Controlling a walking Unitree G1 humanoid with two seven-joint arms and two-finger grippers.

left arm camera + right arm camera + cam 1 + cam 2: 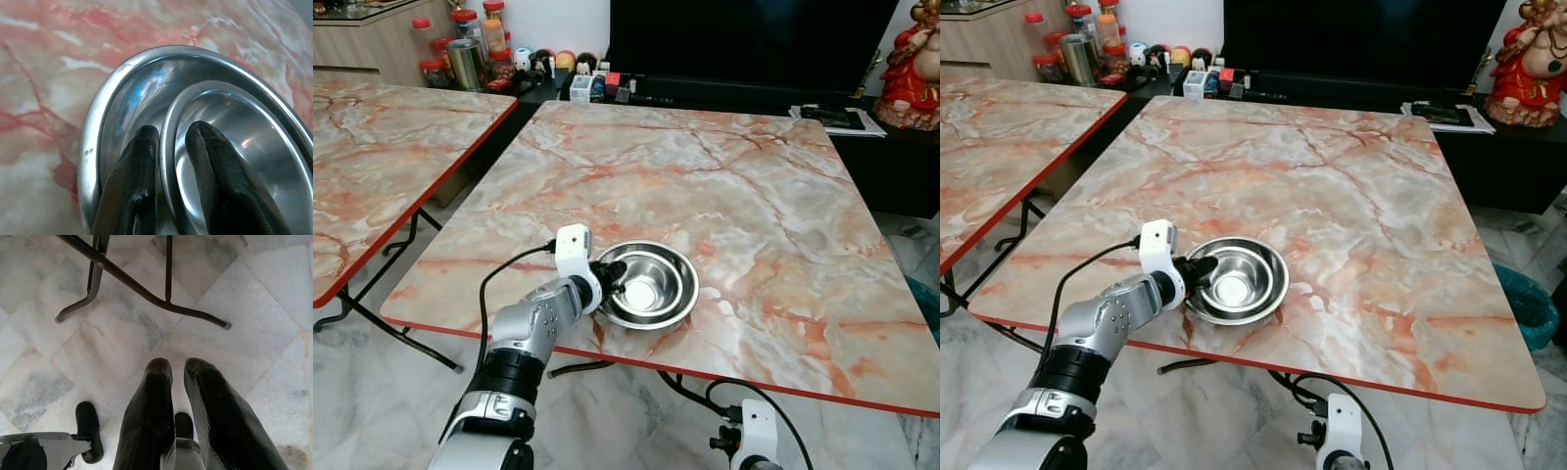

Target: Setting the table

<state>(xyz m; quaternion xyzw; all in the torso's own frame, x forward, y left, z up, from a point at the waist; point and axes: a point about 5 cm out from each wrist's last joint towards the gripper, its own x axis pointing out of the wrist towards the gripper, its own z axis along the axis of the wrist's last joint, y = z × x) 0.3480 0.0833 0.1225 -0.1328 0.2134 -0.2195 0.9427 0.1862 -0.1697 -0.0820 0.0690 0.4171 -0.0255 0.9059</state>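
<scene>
your left gripper (168, 147) is pinched on the rim of the inner steel bowl (234, 147), one finger (134, 181) in the gap between the two bowls, the other inside the inner one. the inner bowl sits nested in the outer steel bowl (680, 304), and the stack rests on the marble-pattern table (724, 176) near its front edge, towards the robot's left.

to separate the bowls cleanly, keep the pinch firm on that thin rim and lift straight up before moving sideways; a tilted pull is likely to drag the outer bowl along or scrape it towards the red table edge (783, 387). polished steel is probably slippery, so raise slowly and check that only the inner bowl comes free.

the right gripper (178, 382) hangs idle below the table over the tiled floor (274, 293), fingers narrowly apart and holding nothing.

the head views hide the fingertips behind the wrist, and the wrist view cuts off both bowls' far sides. whether the bowls are jammed together cannot be judged.
</scene>
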